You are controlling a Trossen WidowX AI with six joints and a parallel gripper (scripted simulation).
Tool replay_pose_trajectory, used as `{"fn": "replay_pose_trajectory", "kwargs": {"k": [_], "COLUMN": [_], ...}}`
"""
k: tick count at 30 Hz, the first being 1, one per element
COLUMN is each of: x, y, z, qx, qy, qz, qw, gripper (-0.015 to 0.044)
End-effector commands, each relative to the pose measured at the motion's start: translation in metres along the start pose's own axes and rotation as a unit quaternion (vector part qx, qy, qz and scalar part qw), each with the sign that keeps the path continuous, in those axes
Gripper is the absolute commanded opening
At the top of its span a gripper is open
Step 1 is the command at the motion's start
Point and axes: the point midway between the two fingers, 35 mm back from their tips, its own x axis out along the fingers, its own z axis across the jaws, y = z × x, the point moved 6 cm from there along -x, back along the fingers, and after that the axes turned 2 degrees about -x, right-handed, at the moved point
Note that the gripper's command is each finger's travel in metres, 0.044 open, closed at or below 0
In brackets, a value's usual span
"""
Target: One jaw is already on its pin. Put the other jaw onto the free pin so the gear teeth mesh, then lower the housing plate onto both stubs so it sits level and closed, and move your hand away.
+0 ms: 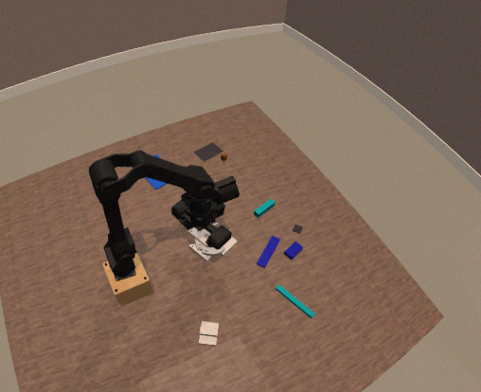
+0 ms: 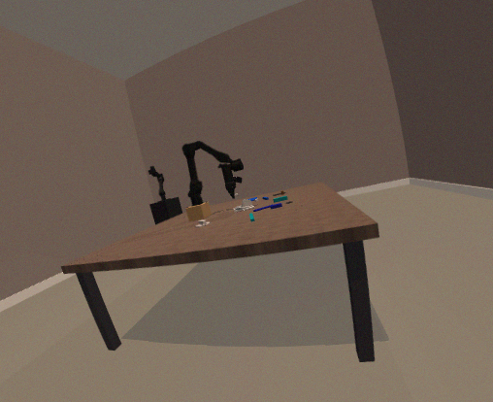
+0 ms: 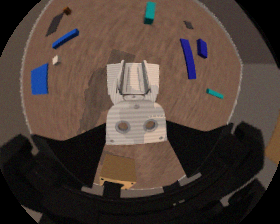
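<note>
To your eye, a long thin teal bar (image 1: 294, 301) (image 3: 215, 93) lies near a long dark-blue block (image 1: 268, 251) (image 3: 188, 59) and a short dark-blue block (image 1: 293, 250) (image 3: 202, 48).

The table (image 1: 178, 294) (image 2: 221, 238) (image 3: 156, 45) looks like brown wood with streaky lines. The arm (image 1: 169, 175) (image 2: 193, 167) looks like dull black plastic. The block (image 1: 135, 293) (image 2: 199, 212) (image 3: 118, 167) looks like light wood.

Open lane between the teal block (image 1: 264, 207) (image 2: 279, 199) (image 3: 149, 13) and long navy bar (image 1: 268, 252) (image 3: 188, 59).
</note>
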Motion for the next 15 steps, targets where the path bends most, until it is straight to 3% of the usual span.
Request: {"fn": "replay_pose_trajectory", "kwargs": {"k": [1, 15], "x": [0.000, 0.016], "y": [0.000, -0.002], "z": [0.000, 0.000], "qx": [-0.002, -0.002], "qy": [-0.001, -0.001], "qz": [-0.002, -0.002], "qw": [1.000, 1.000], "gripper": [0.0351, 0.0351]}}
